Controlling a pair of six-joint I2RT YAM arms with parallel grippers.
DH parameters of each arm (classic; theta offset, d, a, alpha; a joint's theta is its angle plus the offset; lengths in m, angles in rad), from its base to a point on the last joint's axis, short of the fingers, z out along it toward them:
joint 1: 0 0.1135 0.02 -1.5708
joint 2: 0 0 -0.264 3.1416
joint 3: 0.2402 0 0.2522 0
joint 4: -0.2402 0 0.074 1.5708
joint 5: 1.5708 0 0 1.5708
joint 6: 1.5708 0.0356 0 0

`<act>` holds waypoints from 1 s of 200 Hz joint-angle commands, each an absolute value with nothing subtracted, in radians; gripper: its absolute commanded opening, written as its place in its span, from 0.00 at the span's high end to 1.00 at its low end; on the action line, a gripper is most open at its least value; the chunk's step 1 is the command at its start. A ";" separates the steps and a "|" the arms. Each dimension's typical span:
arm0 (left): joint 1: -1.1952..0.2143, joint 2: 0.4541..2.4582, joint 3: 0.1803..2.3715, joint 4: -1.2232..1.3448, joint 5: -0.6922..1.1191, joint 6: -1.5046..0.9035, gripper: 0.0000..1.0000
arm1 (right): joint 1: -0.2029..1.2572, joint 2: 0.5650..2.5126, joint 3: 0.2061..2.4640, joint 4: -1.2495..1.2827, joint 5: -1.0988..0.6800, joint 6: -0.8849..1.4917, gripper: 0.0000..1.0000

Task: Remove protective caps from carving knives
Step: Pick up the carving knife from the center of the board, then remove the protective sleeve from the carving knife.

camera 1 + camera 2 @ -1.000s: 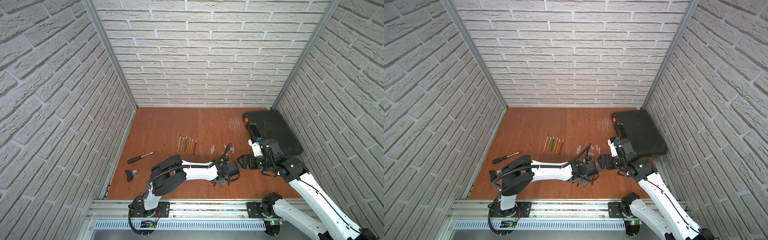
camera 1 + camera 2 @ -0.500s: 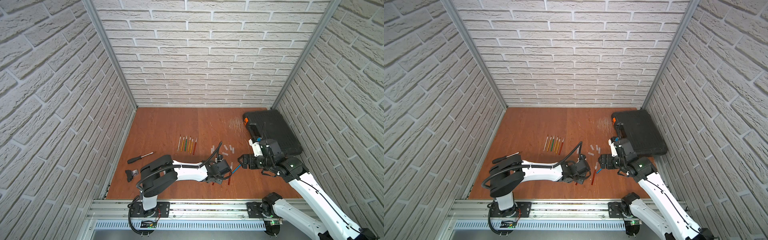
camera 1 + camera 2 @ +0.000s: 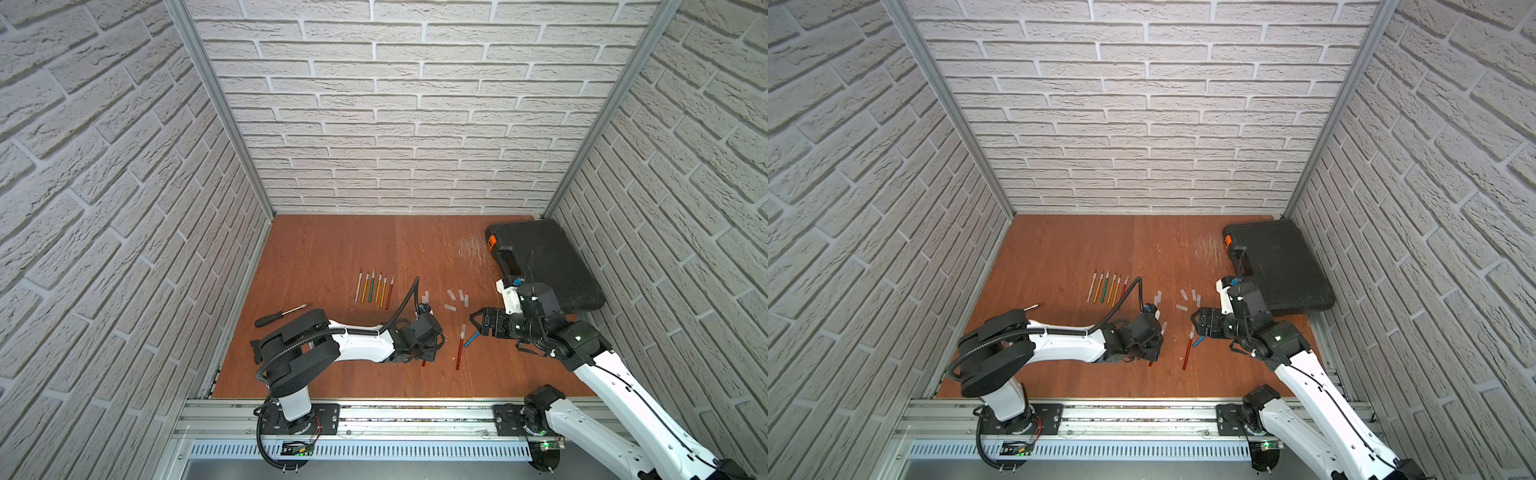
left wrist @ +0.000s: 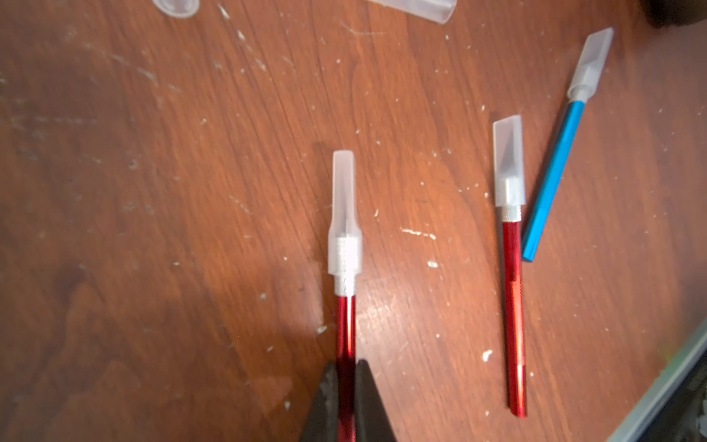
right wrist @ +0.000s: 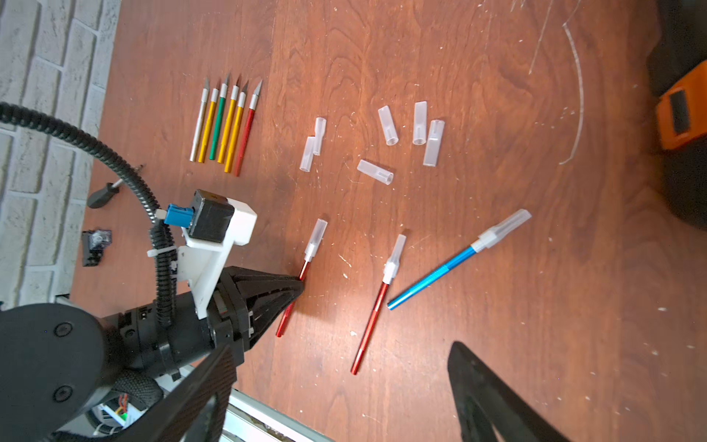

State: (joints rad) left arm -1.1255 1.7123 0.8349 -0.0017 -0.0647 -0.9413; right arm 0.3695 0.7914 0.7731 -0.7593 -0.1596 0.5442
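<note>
Clamping a capped red knife (image 4: 345,333) near the bench's (image 4: 153,229) front edge, the left fingers (image 4: 369,402) sit closed; the right fingers (image 5: 478,386) gape empty. Six bare knives (image 5: 223,126) are done; three wear caps.

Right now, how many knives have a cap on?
3. The held red knife is in the left end effector; the loose red knife lies beside it; the blue knife lies beyond that. Others may be hidden.
</note>
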 commanded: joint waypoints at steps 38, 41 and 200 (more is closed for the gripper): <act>-1.101 1.623 0.726 0.204 -0.002 -0.956 0.94 | 0.374 0.829 0.731 -0.618 -0.209 0.635 0.17; -1.101 1.621 0.722 0.208 -0.001 -0.958 0.94 | 0.374 0.830 0.729 -0.617 -0.207 0.636 0.17; -1.053 1.549 0.633 0.468 0.158 -0.965 0.94 | 0.396 1.083 0.625 -0.284 -0.375 0.714 0.27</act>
